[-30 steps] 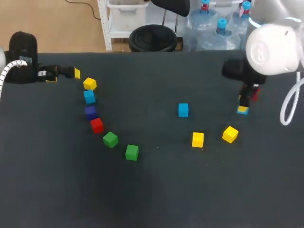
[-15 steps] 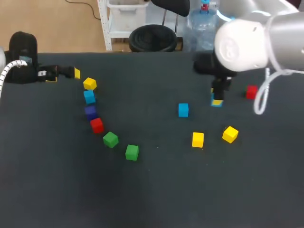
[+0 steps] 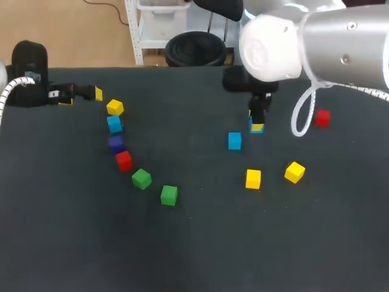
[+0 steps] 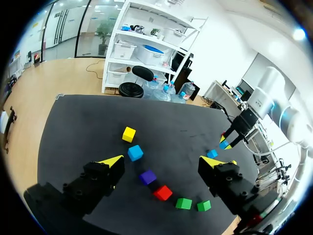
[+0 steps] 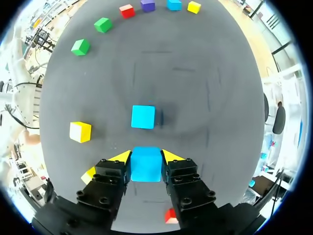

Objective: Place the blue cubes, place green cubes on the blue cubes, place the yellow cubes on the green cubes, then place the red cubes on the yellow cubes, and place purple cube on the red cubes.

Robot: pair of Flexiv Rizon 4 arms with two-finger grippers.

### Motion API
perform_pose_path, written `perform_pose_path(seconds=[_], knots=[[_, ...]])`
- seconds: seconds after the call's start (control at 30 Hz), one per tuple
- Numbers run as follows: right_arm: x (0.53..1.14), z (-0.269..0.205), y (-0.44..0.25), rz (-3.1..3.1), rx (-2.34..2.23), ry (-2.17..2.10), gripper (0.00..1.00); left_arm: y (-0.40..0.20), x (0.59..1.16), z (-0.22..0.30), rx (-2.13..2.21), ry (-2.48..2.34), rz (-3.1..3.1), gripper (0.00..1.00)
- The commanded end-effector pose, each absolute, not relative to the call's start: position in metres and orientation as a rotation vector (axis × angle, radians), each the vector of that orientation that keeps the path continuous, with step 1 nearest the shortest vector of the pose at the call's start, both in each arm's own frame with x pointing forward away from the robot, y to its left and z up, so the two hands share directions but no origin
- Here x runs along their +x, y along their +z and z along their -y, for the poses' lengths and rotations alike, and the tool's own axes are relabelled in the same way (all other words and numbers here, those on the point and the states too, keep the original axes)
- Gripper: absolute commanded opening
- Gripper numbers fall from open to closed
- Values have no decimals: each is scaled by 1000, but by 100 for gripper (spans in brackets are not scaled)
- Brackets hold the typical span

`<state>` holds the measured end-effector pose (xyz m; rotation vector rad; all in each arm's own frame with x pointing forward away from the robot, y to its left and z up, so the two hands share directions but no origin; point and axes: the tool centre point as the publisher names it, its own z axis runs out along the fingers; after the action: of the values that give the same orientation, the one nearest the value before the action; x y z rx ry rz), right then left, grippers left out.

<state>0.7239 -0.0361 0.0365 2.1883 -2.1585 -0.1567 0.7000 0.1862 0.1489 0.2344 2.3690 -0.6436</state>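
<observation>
The right gripper (image 5: 146, 157) was clamped on a small bright-blue cube (image 5: 146, 169), its yellow-tipped fingers pressed against two opposite faces; the cube was plain, smooth-sided and sharp-edged, and sat level between the tips; seen from the head camera, the gripper (image 3: 257, 121) hung over the far middle of the black table (image 3: 200, 255) with the cube (image 3: 258, 128) at its tips; whether the cube touched the table could not be told. Just left of the held cube, apart from it, a second blue cube (image 5: 143, 117) (image 3: 234, 141) lay flat on the table; nearer the robot lay a square-set yellow cube (image 3: 253, 179) and a turned yellow cube (image 3: 294, 172); a lone red cube (image 3: 322, 118) lay well off to the right. The left gripper (image 4: 165, 162) was spread wide with nothing between its fingers, at the table's far left (image 3: 91, 93); ahead of it a curved row ran: far yellow cube (image 4: 128, 133), third blue cube (image 4: 135, 152), purple cube (image 4: 147, 176), red cube (image 4: 163, 192), green cube (image 4: 184, 203), last green cube (image 4: 203, 206).
</observation>
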Motion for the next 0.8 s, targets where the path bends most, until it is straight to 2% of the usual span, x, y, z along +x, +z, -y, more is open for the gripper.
perform_pose_path(seconds=[0.03,0.37,0.8], knots=[[717,41,35,2171,2171,-163,0,150,700,-186,233,-640,-2372,100],[686,40,32,2243,2105,-223,0,150,700,-186,233,-640,-2372,100],[684,33,15,2236,2096,-192,0,150,700,-186,233,-640,-2372,100]])
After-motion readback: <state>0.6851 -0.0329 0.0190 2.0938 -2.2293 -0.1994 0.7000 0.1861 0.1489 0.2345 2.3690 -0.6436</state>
